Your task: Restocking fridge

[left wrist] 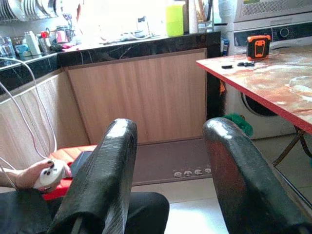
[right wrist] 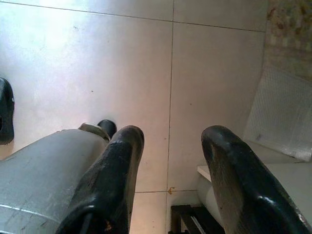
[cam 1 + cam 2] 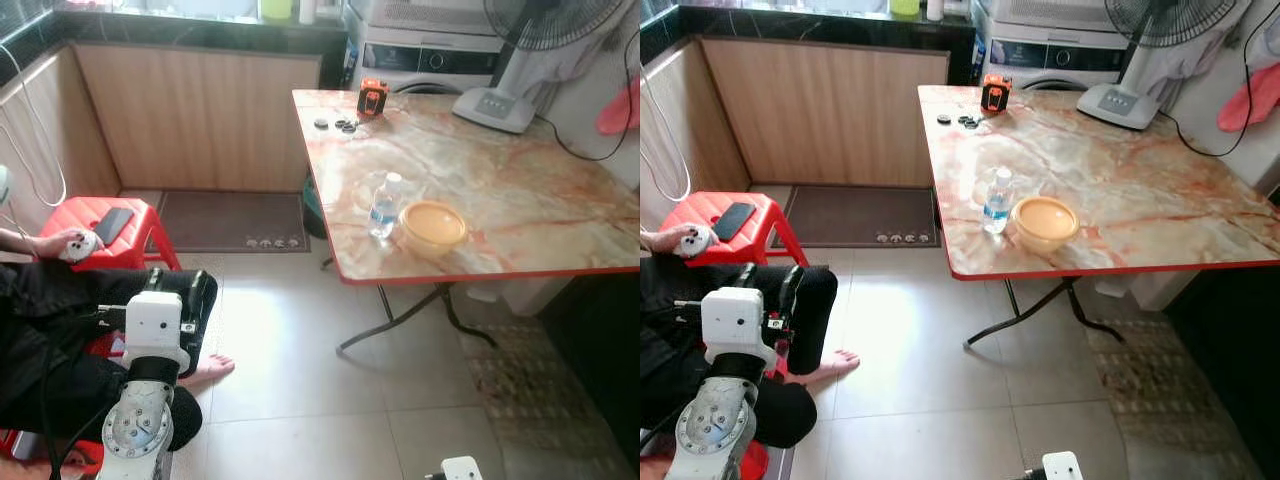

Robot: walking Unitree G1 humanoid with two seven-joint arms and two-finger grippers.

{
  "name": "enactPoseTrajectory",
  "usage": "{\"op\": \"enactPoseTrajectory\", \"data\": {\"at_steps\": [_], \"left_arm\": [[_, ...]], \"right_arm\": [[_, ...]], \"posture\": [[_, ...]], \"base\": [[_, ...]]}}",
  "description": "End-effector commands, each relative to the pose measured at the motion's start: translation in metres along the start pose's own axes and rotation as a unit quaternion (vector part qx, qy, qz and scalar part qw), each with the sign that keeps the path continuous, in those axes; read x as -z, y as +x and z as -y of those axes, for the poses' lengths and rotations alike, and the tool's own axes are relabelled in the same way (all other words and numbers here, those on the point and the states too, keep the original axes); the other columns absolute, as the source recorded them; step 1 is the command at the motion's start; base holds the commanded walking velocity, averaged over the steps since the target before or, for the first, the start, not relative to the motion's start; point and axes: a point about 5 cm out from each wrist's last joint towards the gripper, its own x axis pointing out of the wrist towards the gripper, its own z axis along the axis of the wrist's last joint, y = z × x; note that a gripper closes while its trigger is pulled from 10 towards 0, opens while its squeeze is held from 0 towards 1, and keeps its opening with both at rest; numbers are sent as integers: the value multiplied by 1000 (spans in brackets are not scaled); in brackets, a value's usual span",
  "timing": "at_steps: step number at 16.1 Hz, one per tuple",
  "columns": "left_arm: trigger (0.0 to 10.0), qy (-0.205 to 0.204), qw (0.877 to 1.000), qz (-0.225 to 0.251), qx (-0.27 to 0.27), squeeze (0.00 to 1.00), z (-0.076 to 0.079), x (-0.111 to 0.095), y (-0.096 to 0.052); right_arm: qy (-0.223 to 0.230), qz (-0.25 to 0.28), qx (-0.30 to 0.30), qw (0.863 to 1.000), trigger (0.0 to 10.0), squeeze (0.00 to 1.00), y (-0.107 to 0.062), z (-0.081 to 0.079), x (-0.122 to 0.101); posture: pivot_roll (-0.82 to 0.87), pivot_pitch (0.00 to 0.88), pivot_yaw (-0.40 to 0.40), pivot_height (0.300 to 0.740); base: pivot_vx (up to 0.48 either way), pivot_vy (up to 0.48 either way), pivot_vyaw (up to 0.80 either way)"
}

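A water bottle (image 3: 383, 207) is standing upright on the marble-patterned bench (image 3: 520, 190), near its front edge, with a yellow bowl (image 3: 432, 226) sitting just beside it. Toward the bench's far corner, an orange device (image 3: 372, 98) is resting near a few small dark caps (image 3: 340, 123). The left hand (image 1: 168, 170) is hanging released, its fingers spread, facing a wooden cabinet well apart from the bench. The right hand (image 2: 168, 175) is also hanging released over the tiled floor (image 2: 146, 63). A person's hand (image 3: 62, 244) is gripping a white controller (image 3: 80, 246) by a red stool (image 3: 105, 225).
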Motion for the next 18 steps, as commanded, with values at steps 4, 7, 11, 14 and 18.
{"op": "enactPoseTrajectory", "data": {"at_steps": [4,7,11,14,18], "left_arm": [[10000,9,1000,3,-4,0,-1,-5,0],[10000,8,1000,3,-4,0,0,-6,-1],[10000,8,1000,3,0,0,1,-8,0],[10000,8,1000,4,0,0,1,-9,0],[10000,8,1000,4,3,0,1,-9,2]], "right_arm": [[-1,5,4,1000,10000,0,-1,5,-1],[-1,5,4,1000,10000,0,-1,5,0],[-4,6,2,1000,10000,0,-1,5,0],[-6,6,1,1000,10000,0,-1,5,-1],[-5,7,0,1000,10000,0,-1,5,-2]], "posture": [[25,53,-116,740],[23,56,-116,740],[22,62,-115,740],[24,65,-115,740],[25,66,-115,740]], "base": [[291,0,0],[290,0,0],[291,0,0],[291,0,0],[290,0,0]]}}
